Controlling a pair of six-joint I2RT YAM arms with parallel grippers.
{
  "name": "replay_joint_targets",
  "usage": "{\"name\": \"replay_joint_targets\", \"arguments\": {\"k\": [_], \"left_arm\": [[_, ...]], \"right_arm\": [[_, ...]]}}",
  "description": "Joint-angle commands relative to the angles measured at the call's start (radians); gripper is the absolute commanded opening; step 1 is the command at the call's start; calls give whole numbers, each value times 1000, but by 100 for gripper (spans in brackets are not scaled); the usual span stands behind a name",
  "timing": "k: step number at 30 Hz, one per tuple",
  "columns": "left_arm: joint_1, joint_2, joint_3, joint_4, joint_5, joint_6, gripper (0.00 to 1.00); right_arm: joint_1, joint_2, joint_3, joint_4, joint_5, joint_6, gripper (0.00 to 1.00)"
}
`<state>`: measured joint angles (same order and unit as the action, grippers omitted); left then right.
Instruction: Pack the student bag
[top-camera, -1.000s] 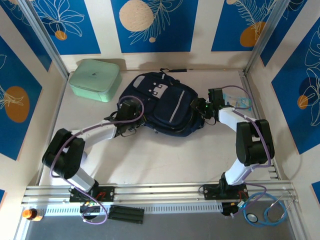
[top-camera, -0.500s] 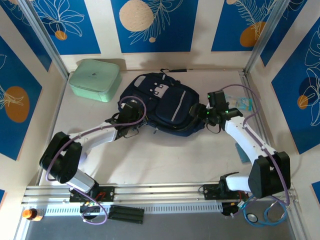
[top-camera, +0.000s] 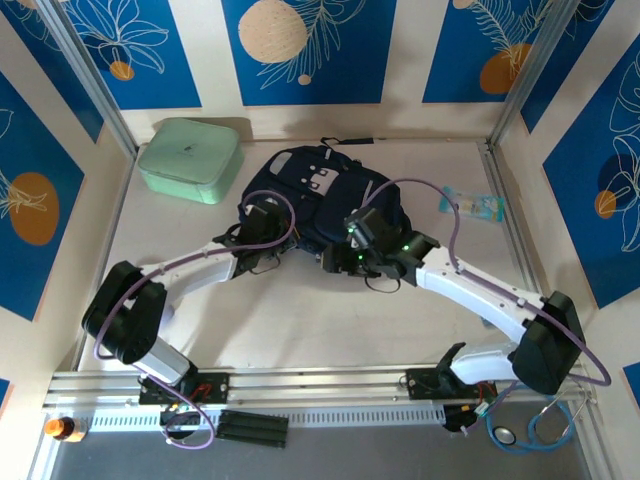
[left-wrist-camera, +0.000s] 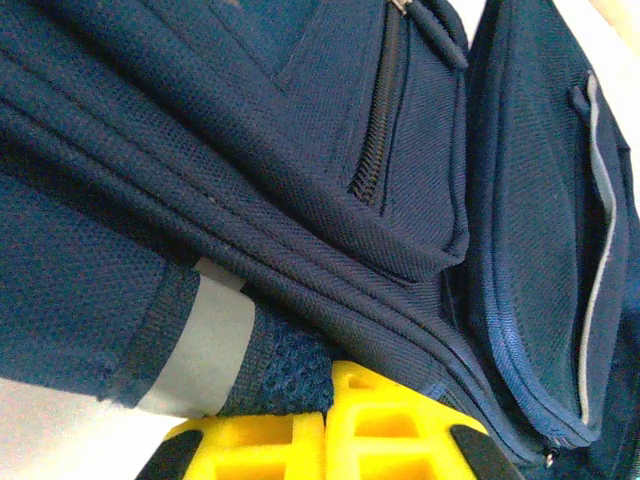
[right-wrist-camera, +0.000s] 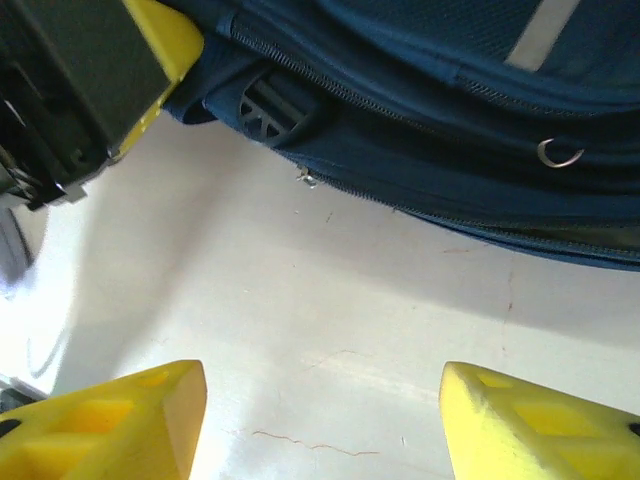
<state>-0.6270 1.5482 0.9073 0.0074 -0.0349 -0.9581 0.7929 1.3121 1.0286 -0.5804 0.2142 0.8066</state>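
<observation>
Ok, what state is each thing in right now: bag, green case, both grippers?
student bag, lying flat, front up, lower-edge zip looks partly open.
mint-green case, lid shut, apart from the bag.
left gripper, jaws shut at the bag's fabric; grip unclear.
right gripper, jaws open over the table beside the bag.

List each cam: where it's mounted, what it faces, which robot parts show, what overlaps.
Top external: above and behind the bases, looking down on the table; shows left arm, right arm, student bag, mint-green case.
Left wrist: on the left arm, close against the bag's navy fabric; shut fingers at the bottom.
Right wrist: low on the right arm, facing the bag's lower edge across bare table; open fingers at the bottom.
Shared: all three see the bag; right wrist apparently catches a left finger top-left.
</observation>
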Motion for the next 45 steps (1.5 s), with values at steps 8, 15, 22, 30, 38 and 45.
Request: {"name": "replay_joint_targets", "arguments": {"k": [8, 15, 22, 30, 38, 45], "left_arm": [[-32, -13, 67, 105, 59, 14, 0], [-31, -13, 100, 90, 98, 18, 0], [-33, -11, 110, 92, 108, 1, 0], [-31, -16, 113, 72, 103, 1, 0], [-32, -10, 118, 60, 80, 0, 0], [-15, -9, 107, 24, 34, -1, 0]], "right_arm": [[74, 160, 31, 163, 117, -12, 55], [71, 266, 60, 205, 243, 19, 44], [17, 347, 94, 262, 236, -48, 40], [8, 353, 119, 223, 379, -49, 39], [1, 367, 125, 201, 418, -44, 19], [-9, 276, -12, 242, 370, -115, 13]]}}
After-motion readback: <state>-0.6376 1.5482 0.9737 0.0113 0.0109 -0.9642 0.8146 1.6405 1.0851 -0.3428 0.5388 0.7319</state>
